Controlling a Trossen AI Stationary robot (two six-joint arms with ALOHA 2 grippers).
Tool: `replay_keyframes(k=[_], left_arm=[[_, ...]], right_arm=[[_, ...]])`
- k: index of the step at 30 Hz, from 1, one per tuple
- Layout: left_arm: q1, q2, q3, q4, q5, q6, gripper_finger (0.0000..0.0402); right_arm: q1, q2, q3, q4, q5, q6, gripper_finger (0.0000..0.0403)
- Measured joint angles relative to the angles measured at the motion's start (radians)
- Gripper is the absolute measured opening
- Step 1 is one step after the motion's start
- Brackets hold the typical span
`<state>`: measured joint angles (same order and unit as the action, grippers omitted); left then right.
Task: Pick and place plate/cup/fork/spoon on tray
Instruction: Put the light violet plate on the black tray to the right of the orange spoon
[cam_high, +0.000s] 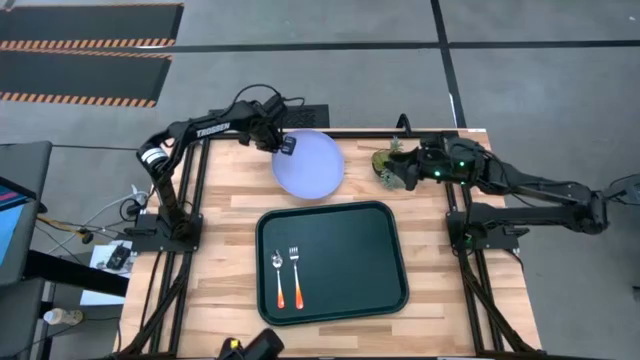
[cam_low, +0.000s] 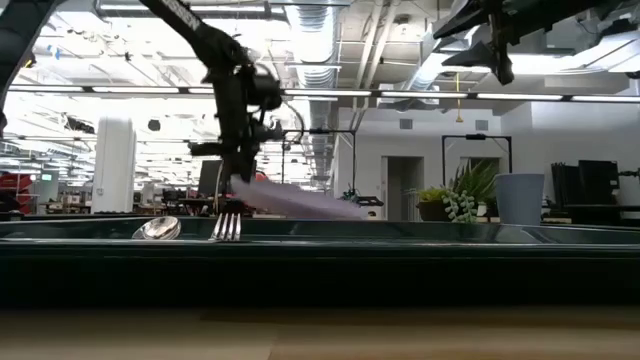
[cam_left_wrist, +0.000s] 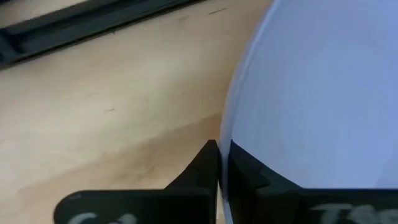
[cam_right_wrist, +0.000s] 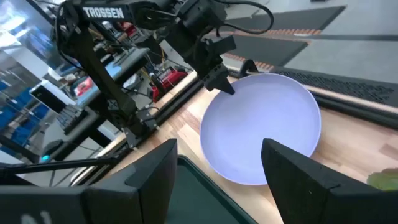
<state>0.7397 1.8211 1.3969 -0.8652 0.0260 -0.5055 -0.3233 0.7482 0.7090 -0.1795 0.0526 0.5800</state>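
At plate (cam_high: 312, 165) rim's ten o'clock, left tool (cam_high: 284, 145) pinching that edge; tray (cam_high: 385, 300) lying toward six o'clock, right tool (cam_right_wrist: 219, 163) spread

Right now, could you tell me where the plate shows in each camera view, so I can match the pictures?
High view: the plate lies beyond the tray, at centre.
Low view: tilted pale sliver above the tray's rim.
Left wrist view: fills the right side.
Right wrist view: centre.
Shared landmark: the left gripper clamped on the plate's rim.
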Motion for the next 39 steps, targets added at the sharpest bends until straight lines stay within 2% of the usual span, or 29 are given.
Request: replay_keyframes(k=[6, 13, 18, 23, 28, 32, 39], left_arm=[[-0.118, -0.082, 0.082, -0.087, 0.013, -0.035, 0.0000], [-0.333, -0.123, 0.094, -0.090, 0.014, -0.158, 0.0000], [-0.528, -0.091, 0.094, 0.056, 0.014, -0.263, 0.0000], [-0.662, -0.025, 0.094, 0.190, -0.091, -0.358, 0.0000], [-0.720, 0.068, 0.093, 0.216, -0.132, -0.429, 0.0000], [-0.749, 0.136, 0.093, 0.251, -0.067, -0.451, 0.0000], [-0.789, 0.216, 0.093, 0.251, -0.025, -0.501, 0.0000]], right_arm=[[0.000, -0.070, 0.000, -0.001, -0.001, -0.011, 0.0260], [0.000, -0.128, 0.000, -0.032, -0.001, -0.012, 0.0260], [0.000, -0.135, 0.000, -0.036, -0.001, -0.012, 0.0260], [0.002, -0.133, 0.000, -0.049, -0.004, 0.004, 0.0260], [0.007, -0.134, 0.000, -0.050, -0.046, 0.008, 0.0260], [0.018, -0.135, 0.000, -0.055, -0.053, 0.022, 0.0260], [0.042, -0.134, 0.000, -0.057, -0.054, 0.022, 0.0260]])
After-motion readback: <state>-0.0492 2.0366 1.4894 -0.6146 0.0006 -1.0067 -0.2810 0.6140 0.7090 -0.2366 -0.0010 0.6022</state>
